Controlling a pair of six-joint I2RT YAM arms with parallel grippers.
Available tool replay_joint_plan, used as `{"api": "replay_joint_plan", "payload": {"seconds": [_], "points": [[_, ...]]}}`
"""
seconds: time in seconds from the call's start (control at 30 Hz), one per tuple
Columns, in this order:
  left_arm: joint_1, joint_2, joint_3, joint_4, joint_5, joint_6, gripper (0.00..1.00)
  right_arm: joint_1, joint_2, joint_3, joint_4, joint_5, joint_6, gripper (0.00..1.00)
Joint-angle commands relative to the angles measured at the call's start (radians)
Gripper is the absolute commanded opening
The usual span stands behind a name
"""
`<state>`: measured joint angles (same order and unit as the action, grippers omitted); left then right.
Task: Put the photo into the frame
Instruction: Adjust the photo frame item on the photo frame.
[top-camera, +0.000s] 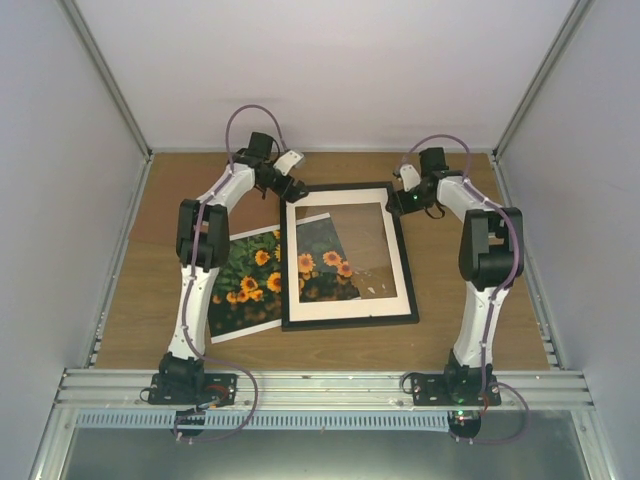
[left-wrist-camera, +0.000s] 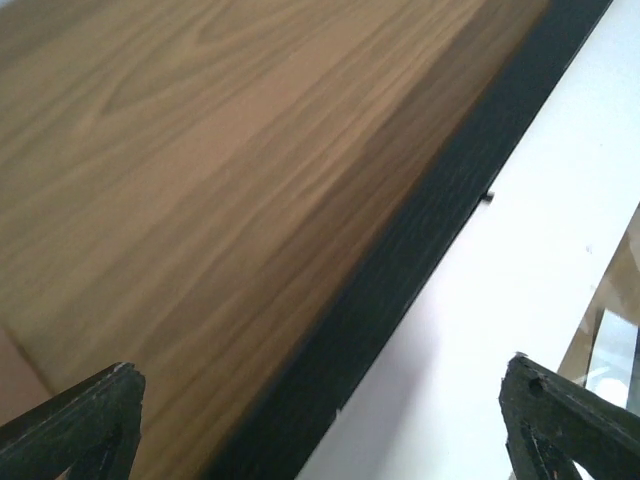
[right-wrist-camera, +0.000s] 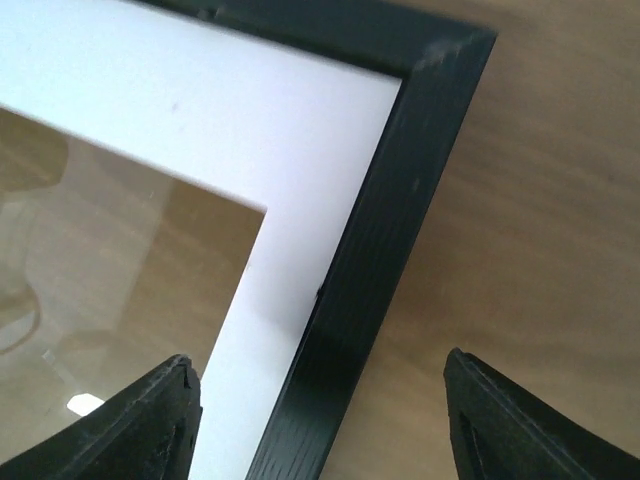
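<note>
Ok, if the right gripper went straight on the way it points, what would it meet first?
Most likely the frame: its black rail near the corner runs between the open fingers of the right gripper. How high above it the gripper sits is unclear.

Left arm, right arm: white link shells, black joint housings, black base blocks at bottom of the overhead view. Mauve cable runs along each, looping at base and wrist. Fingertips matte black, wedge-shaped, rough-edged.
</note>
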<state>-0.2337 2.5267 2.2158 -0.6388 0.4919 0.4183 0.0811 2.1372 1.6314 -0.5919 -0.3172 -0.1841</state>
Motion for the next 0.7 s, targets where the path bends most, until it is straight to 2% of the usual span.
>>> {"api": "replay_joint_plan", "payload": {"seconds": [0.0, 0.2, 0.33, 0.57, 0.67], "points": [[0.007, -0.104, -0.061, 0.043, 0.015, -0.051, 0.97, -0.001, -0.077, -0.107, -0.016, 0.003, 0.035, 0.64], [0.025, -0.159, -0.120, 0.025, 0.041, -0.088, 0.95, 0.000, -0.059, -0.142, 0.004, 0.018, 0.059, 0.56], [0.025, -0.192, -0.167, 0.029, 0.048, -0.088, 0.93, 0.000, -0.036, -0.137, 0.008, 0.047, 0.059, 0.46], [0.027, -0.230, -0.224, 0.035, 0.045, -0.102, 0.90, -0.007, 0.006, -0.109, -0.010, 0.102, 0.019, 0.22], [0.026, -0.255, -0.266, 0.047, 0.045, -0.108, 0.90, -0.023, 0.026, -0.101, -0.009, 0.126, -0.010, 0.18]]}}
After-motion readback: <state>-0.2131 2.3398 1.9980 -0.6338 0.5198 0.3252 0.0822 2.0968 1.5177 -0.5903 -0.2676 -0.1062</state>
